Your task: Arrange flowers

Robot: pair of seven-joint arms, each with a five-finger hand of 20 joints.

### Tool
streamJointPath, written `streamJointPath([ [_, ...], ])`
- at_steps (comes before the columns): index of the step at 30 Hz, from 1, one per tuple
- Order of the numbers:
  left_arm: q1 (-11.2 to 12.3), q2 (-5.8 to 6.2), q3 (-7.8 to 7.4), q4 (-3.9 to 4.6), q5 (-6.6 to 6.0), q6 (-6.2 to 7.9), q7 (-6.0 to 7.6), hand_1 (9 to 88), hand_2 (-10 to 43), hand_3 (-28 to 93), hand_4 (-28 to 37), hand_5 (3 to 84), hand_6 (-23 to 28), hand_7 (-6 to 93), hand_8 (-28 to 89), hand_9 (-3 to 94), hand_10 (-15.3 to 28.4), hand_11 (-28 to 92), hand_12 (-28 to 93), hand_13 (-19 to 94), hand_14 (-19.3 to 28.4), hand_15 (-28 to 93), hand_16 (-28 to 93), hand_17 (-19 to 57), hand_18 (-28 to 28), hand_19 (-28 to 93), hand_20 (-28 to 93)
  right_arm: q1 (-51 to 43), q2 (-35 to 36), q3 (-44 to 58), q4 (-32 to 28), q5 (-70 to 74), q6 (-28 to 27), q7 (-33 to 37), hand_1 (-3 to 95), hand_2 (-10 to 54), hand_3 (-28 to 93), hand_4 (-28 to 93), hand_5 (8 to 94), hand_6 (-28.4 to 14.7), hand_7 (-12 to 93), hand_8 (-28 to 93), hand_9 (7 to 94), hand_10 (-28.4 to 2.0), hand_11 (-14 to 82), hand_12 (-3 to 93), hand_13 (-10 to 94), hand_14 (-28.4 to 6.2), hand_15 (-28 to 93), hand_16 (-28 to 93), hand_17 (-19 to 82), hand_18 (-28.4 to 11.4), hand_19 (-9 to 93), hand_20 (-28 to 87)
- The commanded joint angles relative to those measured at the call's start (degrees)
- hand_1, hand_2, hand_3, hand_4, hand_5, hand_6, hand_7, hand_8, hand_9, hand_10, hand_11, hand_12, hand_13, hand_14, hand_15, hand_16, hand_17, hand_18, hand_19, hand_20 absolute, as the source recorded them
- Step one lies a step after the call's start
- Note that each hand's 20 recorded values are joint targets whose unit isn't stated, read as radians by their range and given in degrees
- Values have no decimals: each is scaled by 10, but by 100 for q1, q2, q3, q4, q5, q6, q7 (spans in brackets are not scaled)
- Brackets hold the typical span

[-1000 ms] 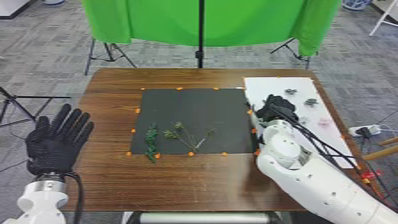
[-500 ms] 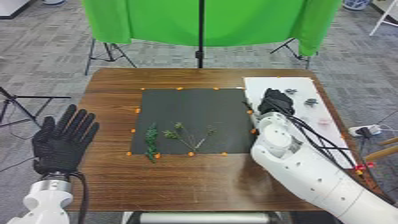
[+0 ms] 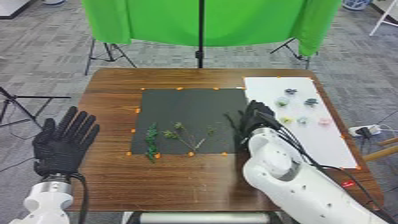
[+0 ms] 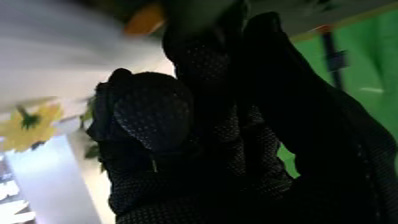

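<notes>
At the right edge of the mat (image 3: 182,107), the right hand (image 3: 258,119) curls round a sprig (image 3: 232,121). Stems (image 3: 152,141) lie on the mat, flowers (image 3: 324,121) right of it; the left hand (image 3: 60,150) spreads wide to its left.

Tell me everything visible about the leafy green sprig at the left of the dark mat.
The sprig is long, narrow and green, leafy along its length. It lies on the dark mat, near its left edge, pointing roughly toward the robot, with its near end past the mat's edge over the wooden table. Neither left hand nor right hand touches it.
</notes>
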Motion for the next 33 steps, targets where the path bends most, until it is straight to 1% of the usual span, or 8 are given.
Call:
streamJointPath([
  [1,46,60,13,13,22,26,-84,256,135,754,-283,433,88,41,-66,357,142,148,102,265,135,212,-45,-26,110,206,115,-484,-427,101,-383,-147,-101,368,585,-95,766,-186,822,-25,375,209,903,-115,217,499,843,-80,603,355,421,-283,883,320],
  [5,30,141,-37,22,40,37,-120,256,134,755,-283,434,87,41,-66,357,141,149,102,265,134,212,-44,-26,109,206,115,-777,-774,397,-386,-144,-7,711,578,-95,762,-174,817,-19,380,217,901,-112,221,500,844,-81,608,350,422,-283,886,319],
  [10,8,154,-25,45,48,-3,-186,256,134,756,-283,433,87,42,-66,358,141,149,102,266,134,212,-44,-25,109,205,115,-889,-866,535,-347,-107,0,854,577,-95,756,-171,801,-17,401,216,895,-111,229,503,839,-81,620,342,422,-284,889,316],
  [16,68,175,-66,25,31,34,-157,256,134,756,-283,434,87,43,-67,358,141,150,102,266,134,213,-44,-25,109,205,116,-963,-975,618,-462,147,-14,894,528,-95,741,-194,770,-18,453,180,875,-117,251,505,824,-89,651,302,413,-284,901,304],
  [20,62,172,-56,14,33,45,-159,256,134,757,-283,434,86,44,-67,358,141,150,101,266,133,212,-44,-25,108,204,116,-956,-1005,599,-476,193,-41,916,506,-95,732,-205,765,-28,442,181,849,-131,298,465,814,-95,662,287,405,-284,905,298],
  [23,91,154,-64,2,33,49,-140,255,134,758,-283,434,86,44,-67,358,141,150,101,266,132,212,-44,-24,108,203,116,-952,-981,519,-467,119,213,926,497,-95,721,-204,764,-36,427,177,833,-141,327,433,808,-98,666,285,401,-284,906,296],
  [28,146,123,-72,-23,16,116,-115,255,133,759,-283,434,86,44,-67,358,140,151,102,266,133,214,-42,-24,107,203,117,-972,-1041,551,-463,199,316,957,468,-95,698,-204,760,-48,385,163,808,-162,405,336,801,-103,672,276,398,-284,909,288],
  [33,172,108,-92,-36,25,111,-86,254,133,761,-283,434,86,45,-67,358,140,153,103,265,134,219,-42,-24,107,202,117,-1010,-1029,584,-504,276,346,1006,406,-95,740,-206,748,-65,304,110,785,-174,425,288,784,-113,675,273,385,-284,905,282],
])
